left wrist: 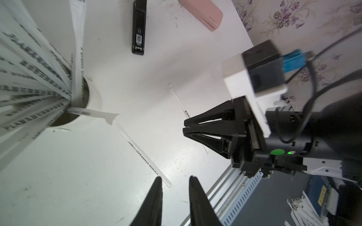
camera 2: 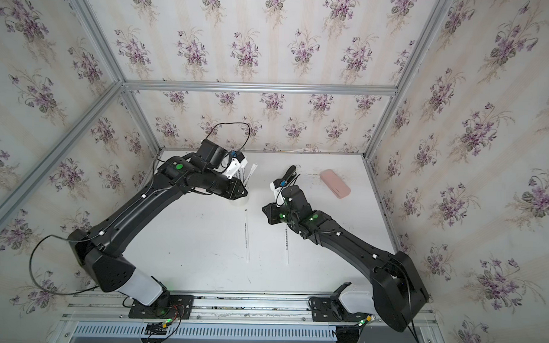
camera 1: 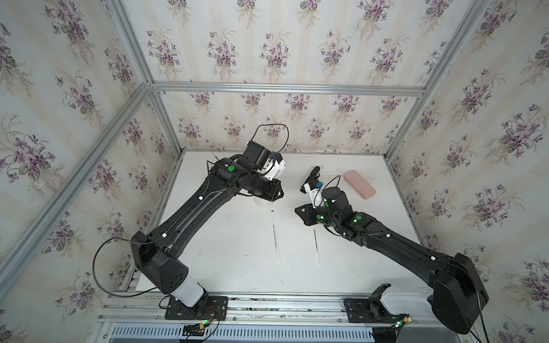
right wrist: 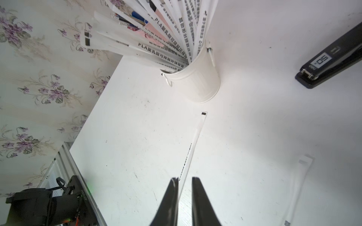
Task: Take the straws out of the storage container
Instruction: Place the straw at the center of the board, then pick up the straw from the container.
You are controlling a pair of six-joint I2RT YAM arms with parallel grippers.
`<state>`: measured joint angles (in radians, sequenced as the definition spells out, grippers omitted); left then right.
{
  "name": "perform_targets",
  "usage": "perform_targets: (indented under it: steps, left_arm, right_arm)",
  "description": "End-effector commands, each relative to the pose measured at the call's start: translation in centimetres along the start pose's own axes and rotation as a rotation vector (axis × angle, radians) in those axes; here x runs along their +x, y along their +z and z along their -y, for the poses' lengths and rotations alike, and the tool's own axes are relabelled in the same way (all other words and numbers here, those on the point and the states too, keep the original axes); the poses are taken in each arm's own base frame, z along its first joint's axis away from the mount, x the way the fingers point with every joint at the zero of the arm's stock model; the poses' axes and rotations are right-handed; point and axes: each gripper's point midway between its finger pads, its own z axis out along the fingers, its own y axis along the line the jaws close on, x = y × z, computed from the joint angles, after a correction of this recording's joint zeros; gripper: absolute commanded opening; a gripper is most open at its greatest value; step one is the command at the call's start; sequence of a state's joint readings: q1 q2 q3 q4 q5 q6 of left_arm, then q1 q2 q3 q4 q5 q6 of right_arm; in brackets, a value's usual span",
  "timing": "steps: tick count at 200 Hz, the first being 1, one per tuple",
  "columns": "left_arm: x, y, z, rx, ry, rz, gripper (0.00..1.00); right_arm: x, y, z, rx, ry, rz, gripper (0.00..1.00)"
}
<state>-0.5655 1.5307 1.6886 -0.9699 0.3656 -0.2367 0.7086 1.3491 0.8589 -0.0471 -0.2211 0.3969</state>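
Light falls bright and even from above. My white table (camera 1: 232,255) glares almost to blankness in both top views, so the shadows on it are pale and soft-edged. The wide lenses stretch the wallpaper (camera 1: 68,23) toward the edges. From my left wrist, the straws (left wrist: 29,68) nearest the lens smear out of focus, and the camera housing (left wrist: 260,72) on my other arm is blurred. My right wrist view is sharper, and there the storage container (right wrist: 197,84) casts only a faint shadow.
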Motion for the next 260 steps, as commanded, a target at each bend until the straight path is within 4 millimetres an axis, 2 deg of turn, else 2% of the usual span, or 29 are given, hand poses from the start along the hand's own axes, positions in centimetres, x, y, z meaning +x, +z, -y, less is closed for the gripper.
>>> perform_targets:
  steps: [1,13,19,22,25,53,67,86,109,151,176,260]
  left_arm:
    - [-1.3,-2.3,-2.3,-0.153,0.124,0.11,0.39]
    - [-1.7,-3.4,-3.6,-0.215,0.136,0.155,0.48]
    - [-1.9,-3.5,-4.4,-0.248,0.129,0.164,0.49]
    - [-2.0,-4.7,-4.5,-0.259,0.131,0.196,0.51]
    - [-2.1,-5.1,-4.7,-0.27,0.131,0.207,0.52]
    - [-1.9,-6.7,-7.8,-0.318,0.06,0.247,0.53]
    - [-1.7,-7.2,-8.4,-0.311,0.045,0.265,0.52]
    - [-1.2,-7.4,-8.8,-0.323,0.058,0.294,0.52]
    - [-0.3,-7.1,-9.2,-0.336,0.061,0.294,0.52]
    - [0.0,-6.8,-8.9,-0.309,0.066,0.294,0.52]
    - [0.0,-6.5,-8.6,-0.29,0.068,0.292,0.53]
    - [0.2,-6.0,-8.9,-0.293,0.067,0.276,0.52]
  right_arm:
    - [-2.0,0.8,-1.1,-0.015,-0.035,0.087,0.2]
    - [-2.9,1.3,-1.8,-0.033,-0.06,0.127,0.21]
    - [-3.4,1.6,-2.0,-0.037,-0.071,0.152,0.21]
    - [-3.6,1.7,-2.2,-0.039,-0.076,0.166,0.21]
    - [-3.8,1.9,-2.3,-0.039,-0.08,0.176,0.22]
    - [-5.9,3.4,-2.8,-0.049,-0.109,0.276,0.23]
    - [-6.8,4.5,-2.4,-0.026,-0.107,0.311,0.23]
    - [-7.7,6.2,-1.9,0.002,-0.113,0.328,0.23]
    - [-8.3,8.2,-2.7,-0.032,-0.146,0.307,0.23]
    - [-6.1,9.1,-1.2,0.001,-0.181,0.272,0.24]
    - [-5.3,9.5,0.6,0.075,-0.177,0.262,0.25]
    - [-10.1,12.8,1.9,0.193,-0.156,0.29,0.24]
